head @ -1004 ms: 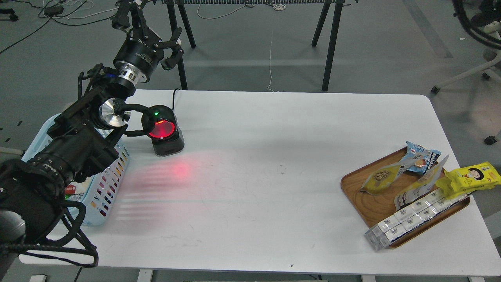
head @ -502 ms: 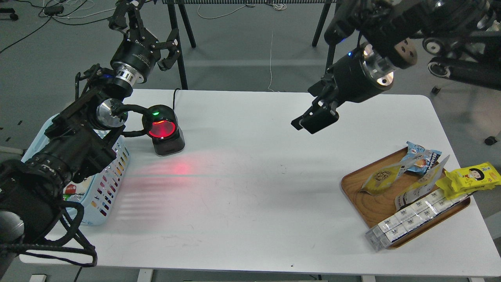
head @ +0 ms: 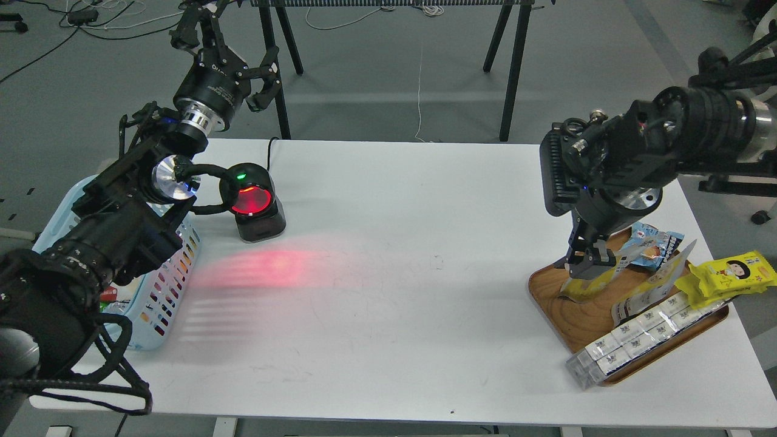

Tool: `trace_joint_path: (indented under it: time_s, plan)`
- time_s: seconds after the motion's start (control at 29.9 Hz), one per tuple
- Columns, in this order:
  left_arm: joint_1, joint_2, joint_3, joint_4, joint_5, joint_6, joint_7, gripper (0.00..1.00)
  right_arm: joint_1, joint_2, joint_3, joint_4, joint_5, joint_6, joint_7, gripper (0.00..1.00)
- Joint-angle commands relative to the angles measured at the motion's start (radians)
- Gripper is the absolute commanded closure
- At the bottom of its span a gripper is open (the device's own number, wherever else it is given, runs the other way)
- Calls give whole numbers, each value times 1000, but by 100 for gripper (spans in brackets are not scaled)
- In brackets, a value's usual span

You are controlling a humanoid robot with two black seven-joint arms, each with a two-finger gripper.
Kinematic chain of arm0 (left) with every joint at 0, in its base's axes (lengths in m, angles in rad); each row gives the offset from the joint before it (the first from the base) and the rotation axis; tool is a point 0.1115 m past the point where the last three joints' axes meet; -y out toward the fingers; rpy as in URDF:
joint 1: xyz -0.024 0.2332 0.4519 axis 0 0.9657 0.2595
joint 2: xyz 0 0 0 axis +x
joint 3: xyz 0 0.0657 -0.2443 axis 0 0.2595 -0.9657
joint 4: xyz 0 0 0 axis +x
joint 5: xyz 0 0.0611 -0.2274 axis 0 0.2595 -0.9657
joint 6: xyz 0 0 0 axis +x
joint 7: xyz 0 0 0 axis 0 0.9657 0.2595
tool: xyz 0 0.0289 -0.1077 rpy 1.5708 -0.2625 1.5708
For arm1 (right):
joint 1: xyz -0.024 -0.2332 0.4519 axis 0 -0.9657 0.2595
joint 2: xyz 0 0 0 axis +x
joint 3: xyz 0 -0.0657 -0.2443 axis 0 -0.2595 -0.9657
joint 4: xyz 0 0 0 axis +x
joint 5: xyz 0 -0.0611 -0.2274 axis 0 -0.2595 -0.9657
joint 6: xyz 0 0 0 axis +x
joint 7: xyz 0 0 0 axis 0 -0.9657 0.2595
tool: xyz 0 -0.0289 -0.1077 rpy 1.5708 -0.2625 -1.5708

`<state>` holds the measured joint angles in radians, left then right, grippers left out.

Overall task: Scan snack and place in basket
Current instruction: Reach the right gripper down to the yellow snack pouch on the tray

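Note:
The snack [head: 590, 284], a small yellow pouch, lies at the left end of the brown wooden tray [head: 580, 325] at the table's right. My right gripper [head: 586, 260] points down right onto the pouch and hides its upper half. Its fingers are dark and I cannot tell them apart. The light blue basket [head: 173, 285] stands at the table's left edge, mostly under my left arm. My left gripper [head: 229, 45] is raised behind the table's back left corner, open and empty.
A black scanner [head: 255, 206] with a red glowing window stands beside the basket and casts red light on the table. On the tray also lie a blue packet [head: 654, 241], a bright yellow packet [head: 728, 276], another pouch [head: 652, 290] and a clear pack of white sachets [head: 637, 338].
My right arm came into view, swung from above the middle of the table to the right and came down onto the yellow pouch on the tray. The left arm barely moved.

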<state>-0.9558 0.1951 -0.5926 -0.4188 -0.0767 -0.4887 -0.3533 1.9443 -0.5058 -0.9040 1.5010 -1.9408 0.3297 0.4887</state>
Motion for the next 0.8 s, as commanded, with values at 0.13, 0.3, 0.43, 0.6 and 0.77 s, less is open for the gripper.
trace_joint_path:
  time_s: [0.13, 0.3, 0.43, 0.6, 0.77]
  plan:
    - [0, 9, 0, 0, 0, 0, 4, 1, -65, -59, -19, -8, -73, -1, 0, 27]
    - [5, 4, 0, 3, 0, 0, 2, 0, -108, -89, -18, -56, -115, -3, 0, 34]
    - [3, 1, -1, 3, 0, 0, 2, 0, -133, -89, -18, -94, -124, -3, 0, 39]
    - [-4, 1, -4, 5, -1, 0, -1, 1, -172, -88, -16, -146, -175, -3, 0, 55]
    - [-6, 0, -3, 5, -3, 0, -4, 1, -192, -86, -10, -165, -176, -3, 0, 67]
